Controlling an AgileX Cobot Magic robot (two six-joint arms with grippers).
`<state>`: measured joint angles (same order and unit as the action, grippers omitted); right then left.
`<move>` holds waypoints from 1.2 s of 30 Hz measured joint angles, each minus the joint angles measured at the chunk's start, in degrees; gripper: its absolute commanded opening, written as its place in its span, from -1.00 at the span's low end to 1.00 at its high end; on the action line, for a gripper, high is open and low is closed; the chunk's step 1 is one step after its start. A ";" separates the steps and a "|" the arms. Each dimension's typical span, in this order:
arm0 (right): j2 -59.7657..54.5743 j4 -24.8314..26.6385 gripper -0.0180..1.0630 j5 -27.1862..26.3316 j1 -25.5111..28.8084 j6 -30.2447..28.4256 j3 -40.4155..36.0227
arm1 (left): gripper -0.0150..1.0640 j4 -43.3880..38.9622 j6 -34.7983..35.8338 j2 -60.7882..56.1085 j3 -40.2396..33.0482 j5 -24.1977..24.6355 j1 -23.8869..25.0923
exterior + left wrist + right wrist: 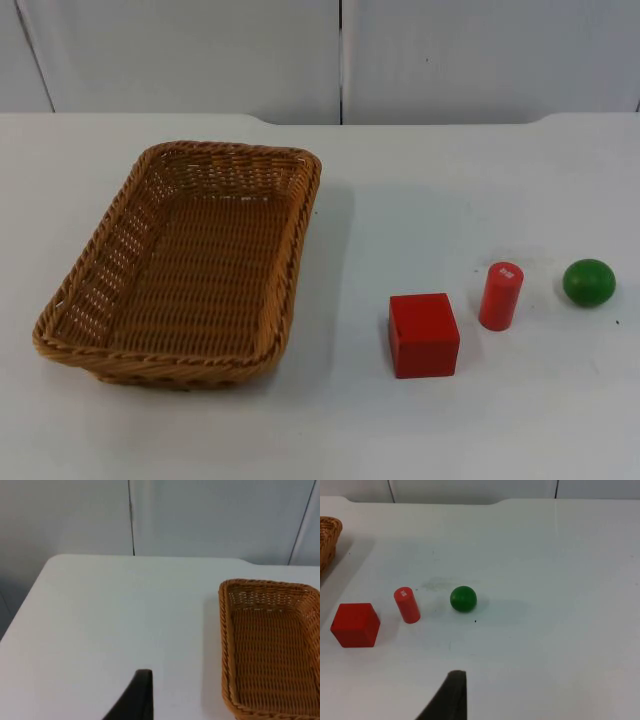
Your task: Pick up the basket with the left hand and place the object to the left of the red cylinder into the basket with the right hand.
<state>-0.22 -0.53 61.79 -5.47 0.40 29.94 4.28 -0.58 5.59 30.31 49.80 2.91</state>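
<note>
Wicker basket (235, 148), tan, rectangular, sits flat on the white counter (400, 200) on my left side, nothing inside it. Red cube (424, 335) sits on my right side, well apart from the basket. Red cylinder (500, 296) stands on end just beside the cube, not touching, cube on its left in the top view. Green ball (588, 282) lies near the cylinder's other side, apart from it. Left pincer (142, 682) hangs over bare counter beside the basket, touching nothing; released or clenched, cannot tell. Right pincer (455, 682) hangs over bare counter, apart from the three blocks, touching nothing; state likewise cannot be told. Grey partition wall (450, 50) closes off the counter's far edge.
</note>
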 measured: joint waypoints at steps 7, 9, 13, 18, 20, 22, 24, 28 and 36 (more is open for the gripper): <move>0.00 0.00 0.98 0.00 0.00 0.00 0.00 | 0.97 2.50 0.00 2.37 0.00 -2.28 0.00; 0.00 0.00 0.98 0.00 0.00 0.00 0.00 | 0.97 3.66 0.00 3.56 0.00 -2.57 0.00; 0.00 0.00 0.98 0.00 0.00 0.13 0.00 | 0.97 5.08 -0.13 5.26 0.00 -3.85 0.00; 0.00 0.00 0.98 0.00 0.00 0.13 0.00 | 0.97 7.52 -1.52 7.17 0.00 -5.84 0.00; 0.00 0.00 0.98 0.00 0.00 0.13 0.00 | 0.97 7.95 -2.16 8.32 0.00 -6.65 0.00; 0.00 0.00 0.98 0.00 0.00 0.13 0.00 | 0.97 7.95 -2.30 8.88 0.10 -6.93 0.00; 0.00 0.00 0.98 0.00 0.00 0.13 0.00 | 0.97 8.08 -2.66 10.12 1.00 -7.03 0.00; 0.00 0.00 0.98 0.00 0.00 0.13 0.00 | 0.97 8.20 -3.88 12.35 3.35 -7.32 0.00; 0.00 0.00 0.98 0.00 0.00 0.13 0.00 | 0.97 8.31 -5.05 17.65 7.75 -7.95 0.00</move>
<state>-0.22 -0.53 61.79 -5.47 0.53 29.94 12.60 -5.62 23.24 38.05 41.85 2.91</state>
